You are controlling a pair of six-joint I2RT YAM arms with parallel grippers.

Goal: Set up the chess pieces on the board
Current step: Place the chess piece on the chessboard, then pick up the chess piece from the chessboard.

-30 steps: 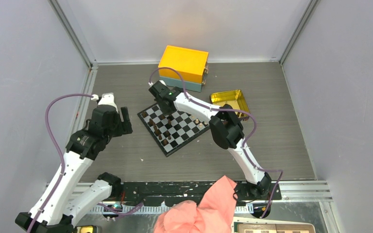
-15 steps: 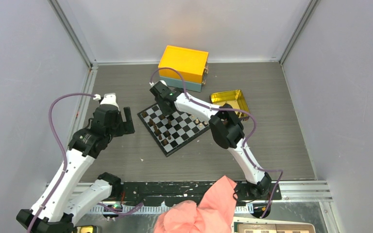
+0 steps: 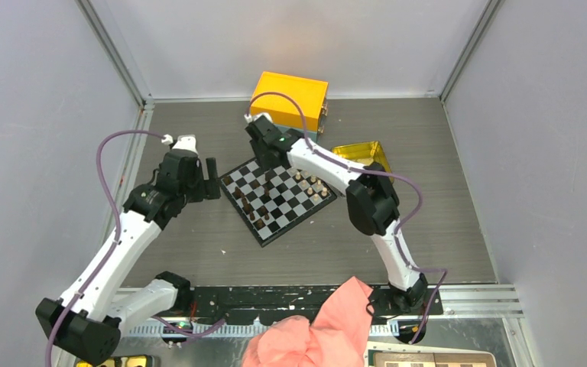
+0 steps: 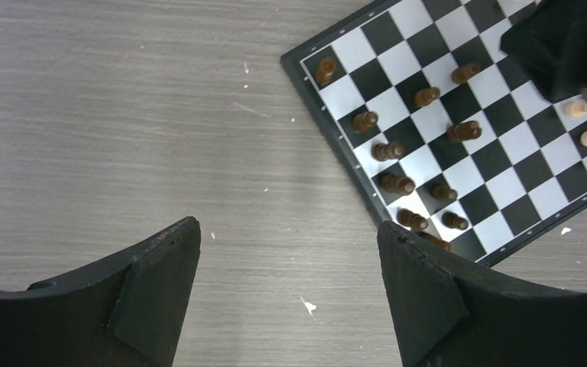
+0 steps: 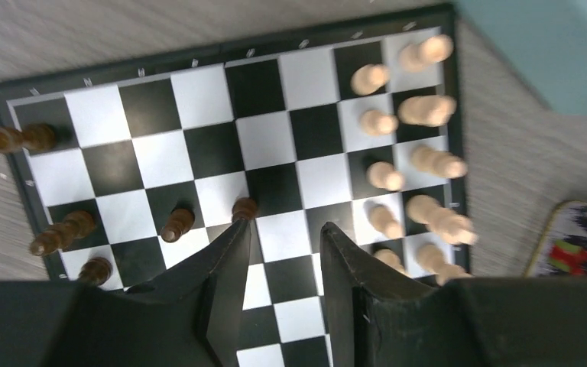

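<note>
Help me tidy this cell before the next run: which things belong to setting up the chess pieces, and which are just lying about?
Part of the job:
board
dark chess pieces
light chess pieces

Just lying about:
yellow box
gold tin
pink cloth

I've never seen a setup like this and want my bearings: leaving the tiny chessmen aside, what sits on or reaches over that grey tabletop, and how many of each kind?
Robot arms: 2 (left arm, right arm)
Chessboard: 1
Yellow box: 1
Gold tin: 1
Total: 5
</note>
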